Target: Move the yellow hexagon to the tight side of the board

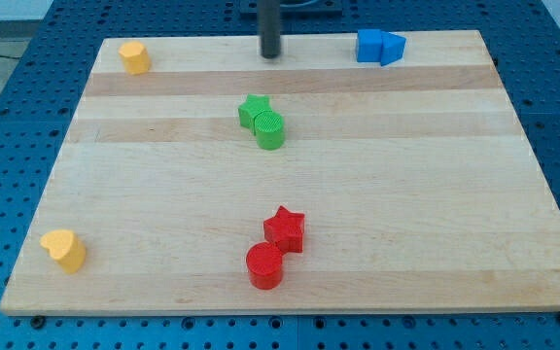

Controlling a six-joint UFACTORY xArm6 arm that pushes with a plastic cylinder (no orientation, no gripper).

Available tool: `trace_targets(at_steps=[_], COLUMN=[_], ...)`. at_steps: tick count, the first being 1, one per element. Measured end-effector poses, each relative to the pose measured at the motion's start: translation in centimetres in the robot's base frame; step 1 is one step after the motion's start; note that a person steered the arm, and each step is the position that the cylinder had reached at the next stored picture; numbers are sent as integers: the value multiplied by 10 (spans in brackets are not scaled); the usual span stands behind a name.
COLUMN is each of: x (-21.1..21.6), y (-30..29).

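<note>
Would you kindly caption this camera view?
My tip rests at the wooden board's top edge, far right of the yellow hexagon block.

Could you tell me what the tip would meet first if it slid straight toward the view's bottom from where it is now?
Probably the green star or the green cylinder touching it; my tip stands almost directly above them, though depth is uncertain.

Yellow hexagon [134, 57]: upright; board's top-left corner in view.

Blocks: two yellow [134, 57], two green [255, 111], two red [285, 229], two blue [369, 46].
</note>
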State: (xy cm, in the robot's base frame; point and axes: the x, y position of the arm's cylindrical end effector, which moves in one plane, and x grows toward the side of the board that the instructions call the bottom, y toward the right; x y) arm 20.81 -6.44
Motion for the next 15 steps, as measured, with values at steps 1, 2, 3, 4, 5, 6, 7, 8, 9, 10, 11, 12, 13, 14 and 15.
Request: trace_targets(at_steps=[1,2,3,4,5,6,7,8,9,10,11,12,13,14,15], x=[-16,-17,-17,-13,1,25,32,13,8,35,80,95,75,33,0], y=[-40,-46,-97,-117,-154,-163,-199,-205,-239,-240,-240,-206,-185,-217,-227])
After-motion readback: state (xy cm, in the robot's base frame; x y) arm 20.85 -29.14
